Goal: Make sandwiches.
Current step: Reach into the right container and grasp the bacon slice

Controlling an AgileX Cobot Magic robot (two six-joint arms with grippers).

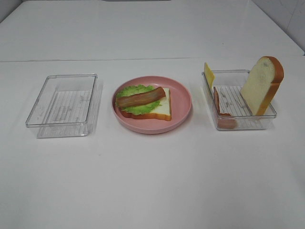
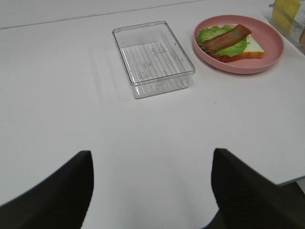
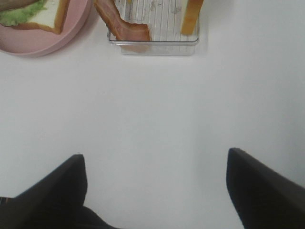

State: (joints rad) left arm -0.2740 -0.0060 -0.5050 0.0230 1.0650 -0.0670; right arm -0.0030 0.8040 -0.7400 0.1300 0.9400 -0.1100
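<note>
The sandwich stack (image 1: pixel 143 101) lies on a round pink plate (image 1: pixel 183 102): a bread slice, green lettuce and a bacon strip on top. Neither arm shows in the exterior view. My left gripper (image 2: pixel 150 191) hangs open over bare table, well short of the sandwich (image 2: pixel 228 42). My right gripper (image 3: pixel 155 191) is open too, nothing between its fingers, with the stack (image 3: pixel 38 14) far off. A second bread slice (image 1: pixel 261 86) leans upright in the right tray (image 1: pixel 238 125), beside a yellow cheese slice (image 1: pixel 208 75) and a reddish meat strip (image 1: pixel 217 101).
An empty clear tray (image 1: pixel 62 105) stands left of the plate, also in the left wrist view as the clear tray (image 2: pixel 186 62). The right wrist view shows the right tray (image 3: pixel 157 47) holding the meat strip (image 3: pixel 121 24) and bread (image 3: pixel 190 16). White table spreads in front.
</note>
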